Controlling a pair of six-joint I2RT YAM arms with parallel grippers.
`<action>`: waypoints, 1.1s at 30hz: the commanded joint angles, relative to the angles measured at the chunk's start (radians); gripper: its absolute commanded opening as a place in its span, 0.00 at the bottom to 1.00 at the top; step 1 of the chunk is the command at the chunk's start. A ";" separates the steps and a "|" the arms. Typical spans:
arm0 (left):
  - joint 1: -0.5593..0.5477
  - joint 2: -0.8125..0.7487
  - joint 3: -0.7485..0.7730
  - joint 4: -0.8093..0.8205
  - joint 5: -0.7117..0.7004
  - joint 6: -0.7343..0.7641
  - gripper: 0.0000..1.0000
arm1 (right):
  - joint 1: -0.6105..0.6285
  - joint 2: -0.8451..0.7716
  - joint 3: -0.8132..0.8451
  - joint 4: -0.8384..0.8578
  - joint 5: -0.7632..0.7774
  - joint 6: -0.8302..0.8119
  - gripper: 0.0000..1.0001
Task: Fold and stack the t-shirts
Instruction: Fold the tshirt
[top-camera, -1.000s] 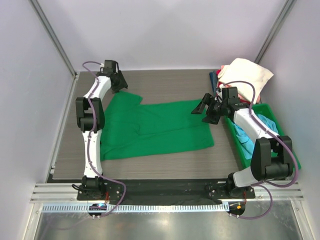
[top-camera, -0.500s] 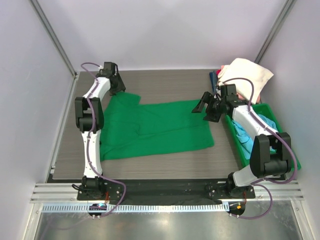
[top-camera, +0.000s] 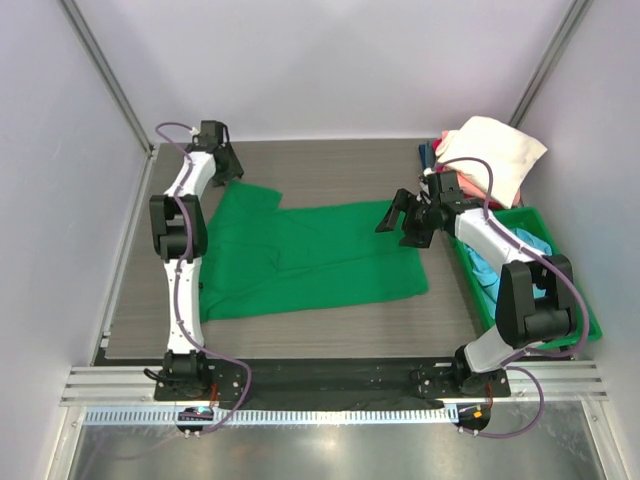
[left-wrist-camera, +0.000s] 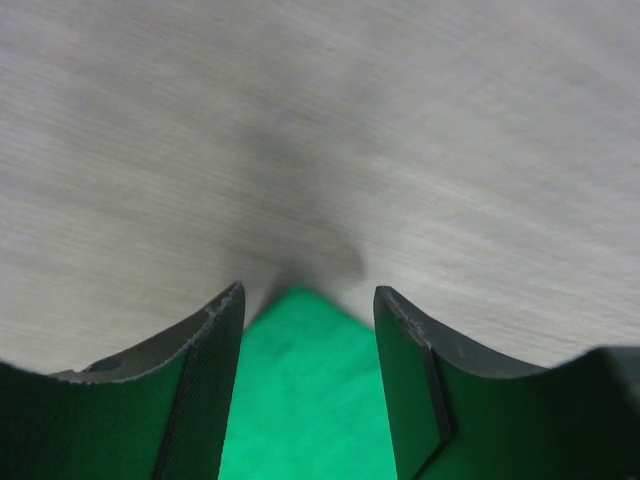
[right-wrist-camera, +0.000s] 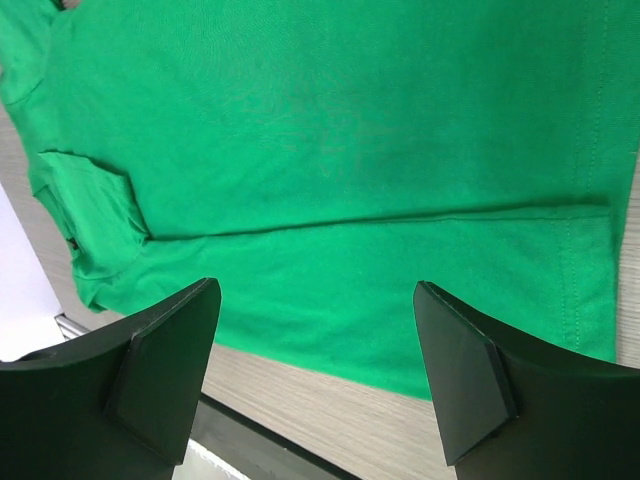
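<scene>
1. Bright green short-sleeved cloth t-shirt (top-camera: 310, 255): soft knit, lying partly folded across the middle of the grey wood-grain worktop (top-camera: 330, 170). The right wrist view shows a stitched hem at the frame's right and one sleeve at the frame's left.
2. Left gripper (top-camera: 213, 152): upper left of the top view, at the shirt's far sleeve corner. Its black, fine-textured fingers (left-wrist-camera: 205, 380) stand moderately apart with nothing pinched. A pointed green cloth corner shows in the gap between them, lying on the worktop.
3. Right gripper (top-camera: 403, 220): over the shirt's right edge. Its black wedge-shaped fingers (right-wrist-camera: 165, 370) are spread wide and empty, with green cloth below.
4. Upper right corner: a heap of further shirts, with a cream t-shirt (top-camera: 495, 150) on top and a navy cloth edge (top-camera: 427, 153) beneath it.
5. Right edge: a rigid green plastic bin (top-camera: 527, 213) holds a light blue t-shirt (top-camera: 530, 243). The right arm crosses over the bin and hides part of it.
</scene>
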 joint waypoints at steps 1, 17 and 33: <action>0.011 0.079 0.094 -0.085 0.052 -0.018 0.56 | 0.005 -0.002 0.044 0.004 0.023 -0.023 0.84; 0.008 0.093 0.053 -0.069 0.125 -0.054 0.05 | 0.002 0.106 0.151 0.019 0.168 -0.033 0.85; 0.009 0.066 0.002 -0.044 0.083 -0.080 0.00 | -0.005 0.542 0.605 0.018 0.567 -0.157 0.80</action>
